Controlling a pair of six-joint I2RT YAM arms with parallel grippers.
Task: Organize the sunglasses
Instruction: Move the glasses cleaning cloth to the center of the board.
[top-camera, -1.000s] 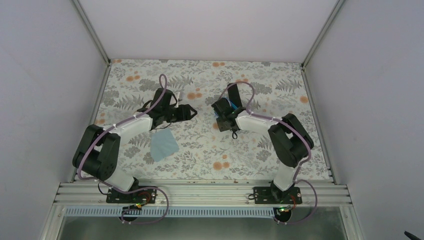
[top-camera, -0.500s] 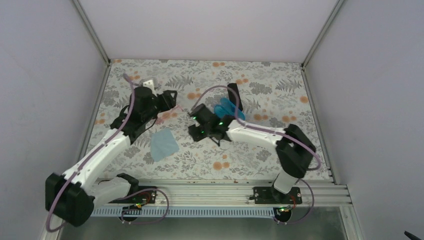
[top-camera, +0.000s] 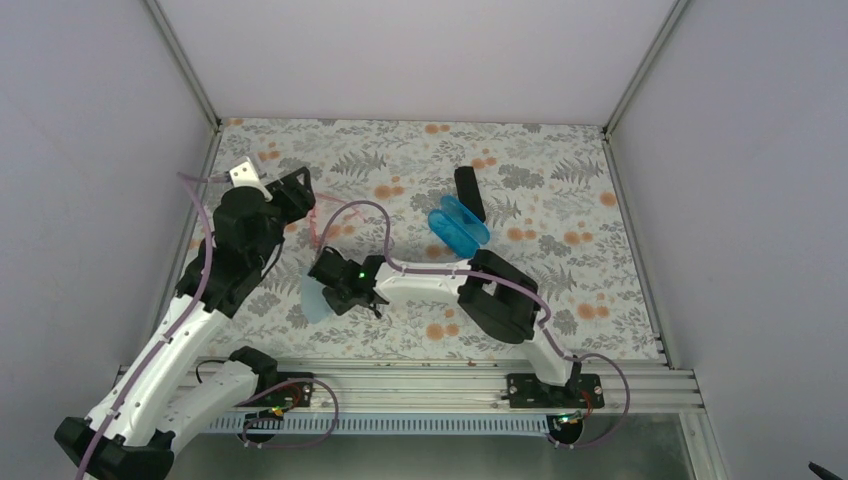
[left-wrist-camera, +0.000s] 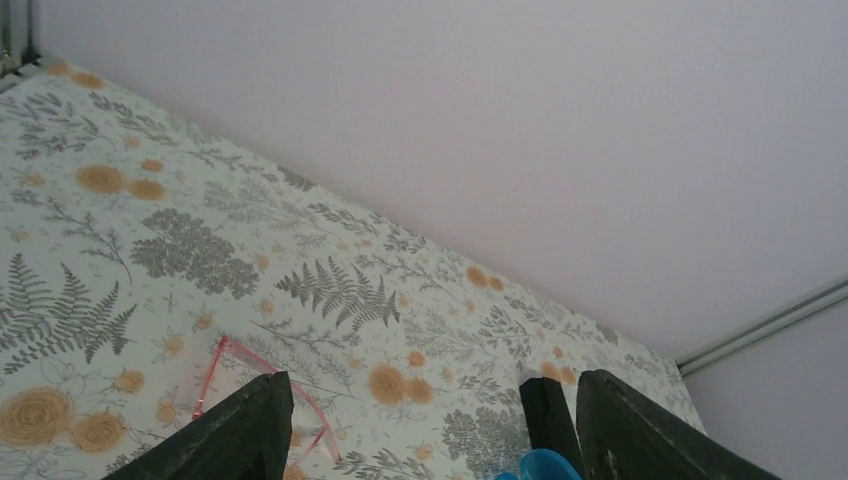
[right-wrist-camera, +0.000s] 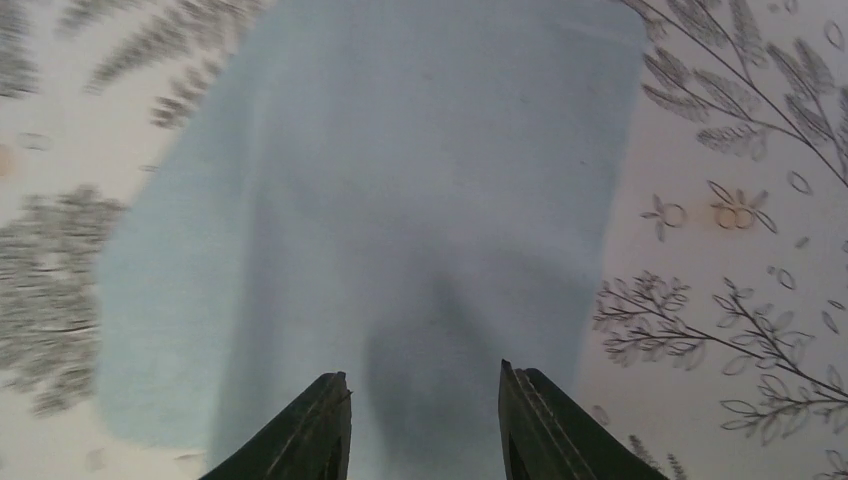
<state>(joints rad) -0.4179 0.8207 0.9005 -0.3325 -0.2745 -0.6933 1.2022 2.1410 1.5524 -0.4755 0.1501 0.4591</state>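
Top external plus wrist cams | sunglasses (left-wrist-camera: 240, 375) flat on the tabletop (top-camera: 560, 300), just behind the light blue cloth (top-camera: 312, 303), nobody's holding them | left jaws spread wide, empty, raised up behind the cloth | right jaws parted, empty, hovering right over the cloth

Soft, even, fairly bright light fills every view. From the right wrist, a blurry grey shadow lies on the pale blue cloth (right-wrist-camera: 380, 180) just ahead of the right hand (right-wrist-camera: 425, 425); the floral-printed desk (right-wrist-camera: 50, 260) blurs at the left edge.
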